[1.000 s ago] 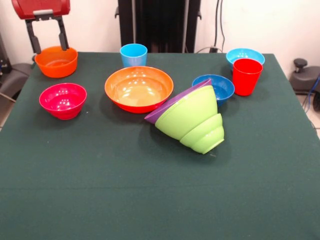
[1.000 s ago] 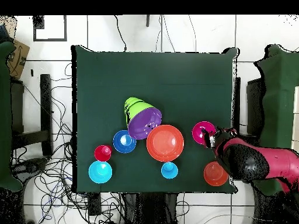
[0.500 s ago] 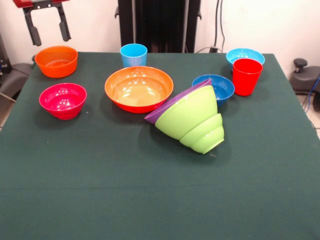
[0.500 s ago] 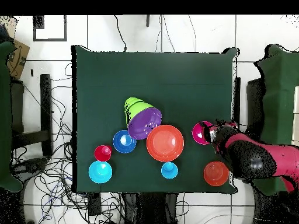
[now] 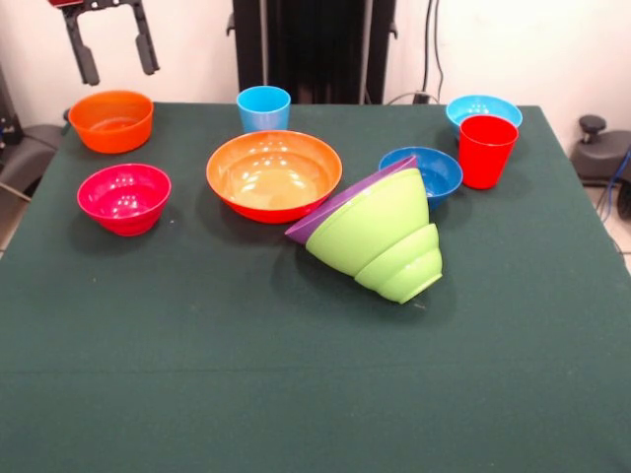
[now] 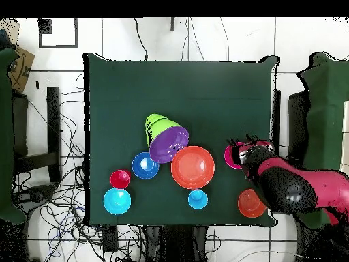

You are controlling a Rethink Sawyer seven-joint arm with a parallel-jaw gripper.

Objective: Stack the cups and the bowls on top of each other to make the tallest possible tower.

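Note:
My gripper [image 5: 116, 44] hangs open and empty, high over the magenta bowl. In the overhead view the gripper [image 6: 249, 144] overlaps the magenta bowl [image 6: 232, 157]. The magenta bowl [image 5: 123, 197] sits in front of the small orange one. The large orange bowl [image 5: 273, 174] stands upright mid-table. A pile of purple, large lime and small lime bowls [image 5: 380, 232] lies tipped on its side against it. The light blue cup [image 5: 263, 108], the red cup [image 5: 486, 151], the dark blue bowl [image 5: 422, 172] and the light blue bowl [image 5: 483, 108] stand separately.
The green table [image 5: 296, 394] has open cloth across its near half. My red arm [image 6: 293, 191] comes in from the right edge in the overhead view and partly covers the magenta bowl. Cables and furniture surround the table.
My gripper has risen further and shifted a little right in the front view, toward the magenta bowl overhead. No bowl or cup has moved.

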